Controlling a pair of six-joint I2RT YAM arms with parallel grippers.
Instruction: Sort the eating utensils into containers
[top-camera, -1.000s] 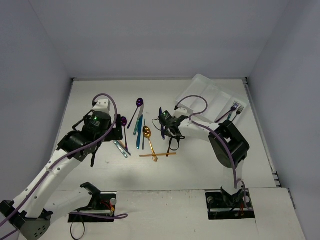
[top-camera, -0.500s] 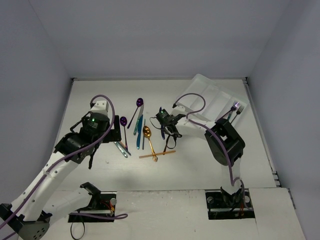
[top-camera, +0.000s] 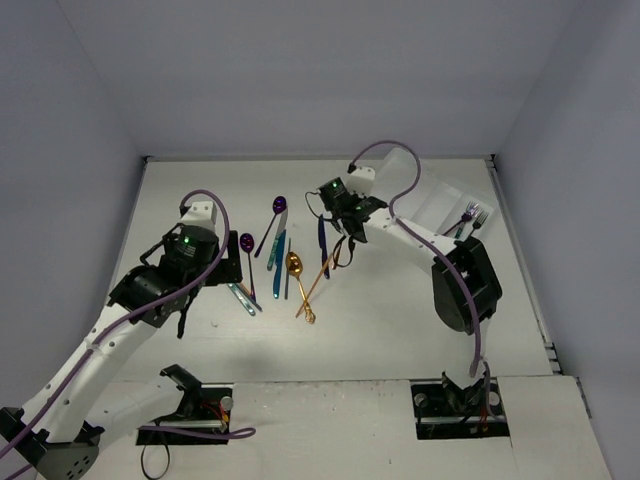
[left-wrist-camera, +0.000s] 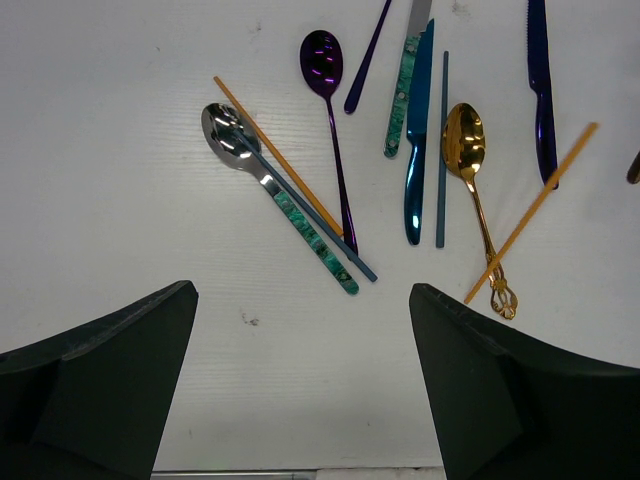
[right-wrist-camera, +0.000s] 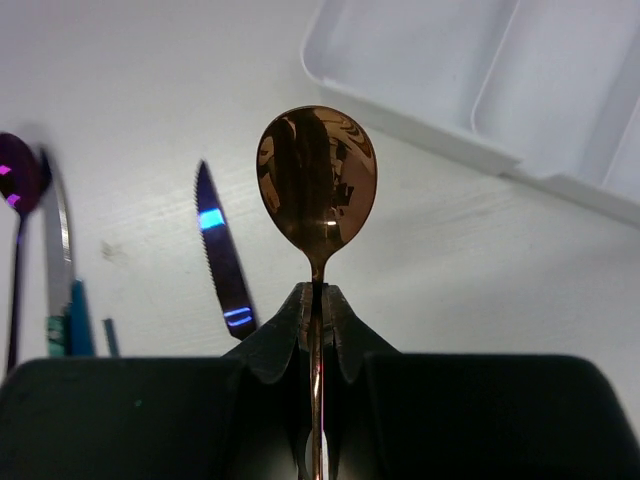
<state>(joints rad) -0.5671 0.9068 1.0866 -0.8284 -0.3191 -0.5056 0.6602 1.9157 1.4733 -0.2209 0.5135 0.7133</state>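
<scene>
My right gripper (right-wrist-camera: 318, 292) is shut on the neck of a copper spoon (right-wrist-camera: 316, 178), held above the table with its bowl standing out past the fingertips. In the top view that gripper (top-camera: 342, 212) hangs between the loose utensils and the white tray (top-camera: 432, 192). Below my left gripper (left-wrist-camera: 300, 290), which is open and empty, lie a purple spoon (left-wrist-camera: 324, 60), a silver spoon with a teal handle (left-wrist-camera: 232, 132), an orange chopstick (left-wrist-camera: 278, 168), a gold spoon (left-wrist-camera: 465, 135), a gold chopstick (left-wrist-camera: 535, 210) and a dark blue knife (left-wrist-camera: 541, 95).
Two forks (top-camera: 472, 216) lie at the tray's right end. The tray's compartments (right-wrist-camera: 480, 70) show ahead and to the right of the held spoon. A blue knife (right-wrist-camera: 222, 255) lies on the table left of it. Side walls close in the table.
My right gripper has shut on the copper spoon and lifted it back toward the tray. The gold chopstick has swung from crosswise to diagonal. The left arm has barely moved.
</scene>
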